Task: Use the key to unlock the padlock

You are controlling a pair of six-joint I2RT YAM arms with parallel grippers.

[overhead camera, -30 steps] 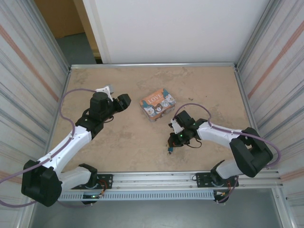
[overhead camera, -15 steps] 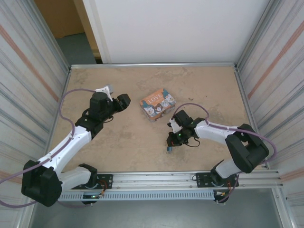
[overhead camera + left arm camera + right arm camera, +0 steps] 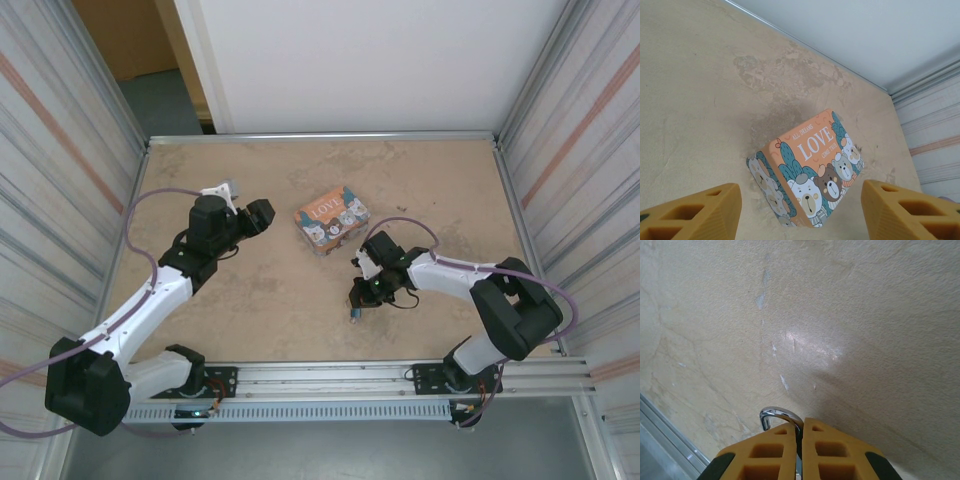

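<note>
Step in hand: the padlock [image 3: 357, 316] is judged to be held ready for the key; no key can be made out in any view.
Right fingers [image 3: 782, 445]: pressed together on the padlock, low over the desk [image 3: 450, 180]; seen from above at [image 3: 362, 296].
Padlock: pinched between the right fingertips; its silvery shackle [image 3: 781, 415] curves out just past the tips, and its blue body shows just below them in the top view.
Left fingers [image 3: 695, 215]: spread wide and holding nothing; seen from above at [image 3: 258, 215].
Tin [image 3: 810, 170]: lying on the desk ahead of the left fingers, framed by the gap between them, and well apart from the right fingers.
Next move: the key must be found and picked up by the left fingers, while the padlock is kept steady with its keyhole left free.
Change from earlier frames: the right arm's elbow has been drawn inward, the right fingers and padlock shifting only slightly; the left fingers are almost unmoved.
</note>
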